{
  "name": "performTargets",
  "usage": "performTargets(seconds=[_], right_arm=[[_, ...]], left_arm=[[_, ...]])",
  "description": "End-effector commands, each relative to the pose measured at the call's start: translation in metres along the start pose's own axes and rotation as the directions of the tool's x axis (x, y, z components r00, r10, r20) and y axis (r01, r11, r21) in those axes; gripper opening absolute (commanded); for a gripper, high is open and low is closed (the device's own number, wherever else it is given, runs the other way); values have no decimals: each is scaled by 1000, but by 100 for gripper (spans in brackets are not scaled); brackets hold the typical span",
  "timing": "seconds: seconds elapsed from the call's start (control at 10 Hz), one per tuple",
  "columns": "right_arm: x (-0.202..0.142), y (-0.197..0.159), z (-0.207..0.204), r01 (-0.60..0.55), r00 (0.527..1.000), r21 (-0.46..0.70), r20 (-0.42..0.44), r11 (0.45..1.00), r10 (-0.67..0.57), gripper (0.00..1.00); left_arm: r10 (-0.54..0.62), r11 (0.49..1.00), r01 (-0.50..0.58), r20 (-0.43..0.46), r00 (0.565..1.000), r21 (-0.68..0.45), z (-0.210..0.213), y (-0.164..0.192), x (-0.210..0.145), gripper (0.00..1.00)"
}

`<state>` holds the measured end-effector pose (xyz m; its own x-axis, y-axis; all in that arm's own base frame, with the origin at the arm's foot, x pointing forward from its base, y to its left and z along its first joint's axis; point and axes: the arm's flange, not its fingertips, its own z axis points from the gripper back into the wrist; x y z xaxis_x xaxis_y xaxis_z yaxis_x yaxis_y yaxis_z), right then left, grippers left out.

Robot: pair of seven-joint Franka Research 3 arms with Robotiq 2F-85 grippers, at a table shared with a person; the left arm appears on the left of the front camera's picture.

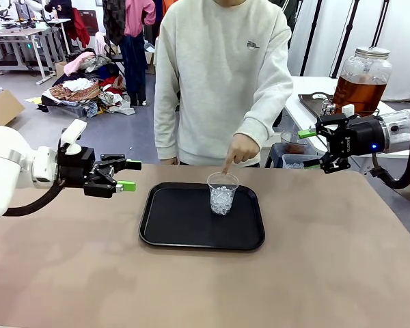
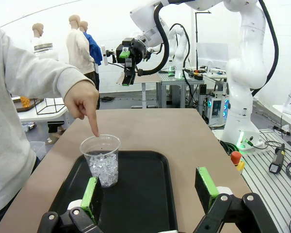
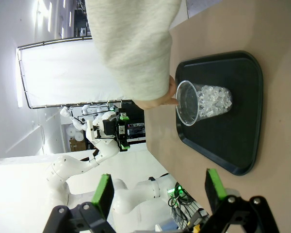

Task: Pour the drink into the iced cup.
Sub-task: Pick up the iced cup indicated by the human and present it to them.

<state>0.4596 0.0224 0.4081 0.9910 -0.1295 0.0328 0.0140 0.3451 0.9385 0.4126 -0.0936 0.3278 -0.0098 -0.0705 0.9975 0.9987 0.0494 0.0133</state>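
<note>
Both the left gripper (image 1: 130, 175) and right gripper (image 1: 314, 150) gape empty; bring the drink (image 1: 359, 94) steadily over the iced cup (image 1: 223, 193).

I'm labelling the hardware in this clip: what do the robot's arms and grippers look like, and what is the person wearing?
The left arm and right arm are glossy white with rounded links, each trailing a black cable. The left gripper and right gripper are black with green pads. The person wears a pale cream long-sleeved sweatshirt with a small chest logo.
</note>
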Motion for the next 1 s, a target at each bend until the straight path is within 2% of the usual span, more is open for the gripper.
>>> performTargets(seconds=[0.0,0.9], right_arm=[[0,2,0,-4,1000,2,1,1000,4,100],[0,2,0,-4,1000,2,1,1000,4,100]], left_arm=[[-10,1000,10,4,1000,3,0,-2,2,100],[-10,1000,10,4,1000,3,0,-2,2,100]])
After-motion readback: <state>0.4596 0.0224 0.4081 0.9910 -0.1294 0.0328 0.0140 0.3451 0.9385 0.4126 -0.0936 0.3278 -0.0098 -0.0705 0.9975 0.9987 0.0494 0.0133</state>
